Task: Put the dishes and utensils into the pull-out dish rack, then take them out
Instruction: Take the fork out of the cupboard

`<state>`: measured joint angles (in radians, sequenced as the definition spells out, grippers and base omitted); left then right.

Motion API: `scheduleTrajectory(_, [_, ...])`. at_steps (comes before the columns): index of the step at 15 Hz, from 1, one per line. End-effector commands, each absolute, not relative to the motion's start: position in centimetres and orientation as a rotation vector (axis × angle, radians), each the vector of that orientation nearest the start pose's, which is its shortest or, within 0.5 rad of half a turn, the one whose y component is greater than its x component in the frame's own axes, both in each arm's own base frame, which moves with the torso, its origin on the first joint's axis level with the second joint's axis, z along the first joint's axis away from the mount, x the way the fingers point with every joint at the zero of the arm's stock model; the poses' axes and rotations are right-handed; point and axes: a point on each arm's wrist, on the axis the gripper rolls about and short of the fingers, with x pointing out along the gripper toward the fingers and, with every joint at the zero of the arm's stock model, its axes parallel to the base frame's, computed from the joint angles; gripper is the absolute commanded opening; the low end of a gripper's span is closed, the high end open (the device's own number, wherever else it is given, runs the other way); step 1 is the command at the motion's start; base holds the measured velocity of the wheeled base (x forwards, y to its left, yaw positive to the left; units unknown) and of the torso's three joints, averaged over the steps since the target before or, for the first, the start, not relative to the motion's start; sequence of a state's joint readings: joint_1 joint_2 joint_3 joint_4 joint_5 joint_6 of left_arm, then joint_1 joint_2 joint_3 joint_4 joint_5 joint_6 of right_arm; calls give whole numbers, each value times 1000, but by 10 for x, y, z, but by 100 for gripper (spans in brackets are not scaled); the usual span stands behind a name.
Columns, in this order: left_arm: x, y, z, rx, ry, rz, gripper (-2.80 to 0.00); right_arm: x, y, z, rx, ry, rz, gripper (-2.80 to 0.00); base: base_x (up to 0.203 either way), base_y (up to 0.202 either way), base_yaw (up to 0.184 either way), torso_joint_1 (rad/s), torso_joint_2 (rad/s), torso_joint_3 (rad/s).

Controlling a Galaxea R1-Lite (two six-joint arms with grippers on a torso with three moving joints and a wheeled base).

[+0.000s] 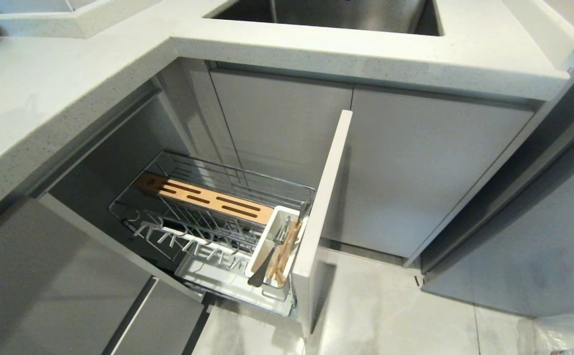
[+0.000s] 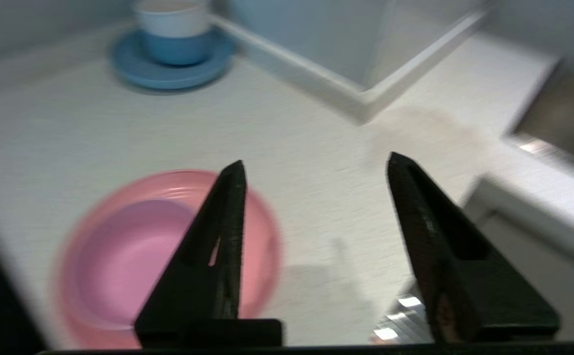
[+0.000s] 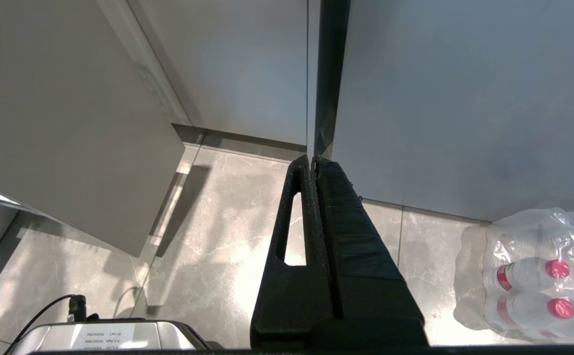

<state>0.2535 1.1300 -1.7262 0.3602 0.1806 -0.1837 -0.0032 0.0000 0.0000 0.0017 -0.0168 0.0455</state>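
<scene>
Speckled countertop (image 2: 316,162), matte pink round plate (image 2: 119,256)

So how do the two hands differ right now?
The left hand is open, empty, above the counter near the pink dish; the right hand is shut, empty, pointing at the floor by the cabinets. Both have black tapered fingers.

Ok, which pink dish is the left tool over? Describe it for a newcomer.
On the pale countertop, short of the blue saucer with its cup, sits a pink dish. It is the larger pink item there, under one finger of the open left tool.
</scene>
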Motion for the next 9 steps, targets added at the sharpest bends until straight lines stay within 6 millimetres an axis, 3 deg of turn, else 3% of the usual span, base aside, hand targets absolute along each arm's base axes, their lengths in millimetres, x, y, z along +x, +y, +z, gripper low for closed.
scheduleTrajectory(1, [62, 18, 454, -267, -351, 338, -280, -23, 0, 75, 46, 3, -20, -280, 0, 0, 0, 0, 0, 0])
scheduleTrajectory(6, [66, 6, 449, -391, -363, 128, -280, -23, 0, 75, 44, 3, -20, -280, 0, 0, 0, 0, 0, 0])
scheduleTrajectory(9, [73, -8, 438, -449, -259, -89, -280, -23, 0, 75, 44, 3, -20, -280, 0, 0, 0, 0, 0, 0])
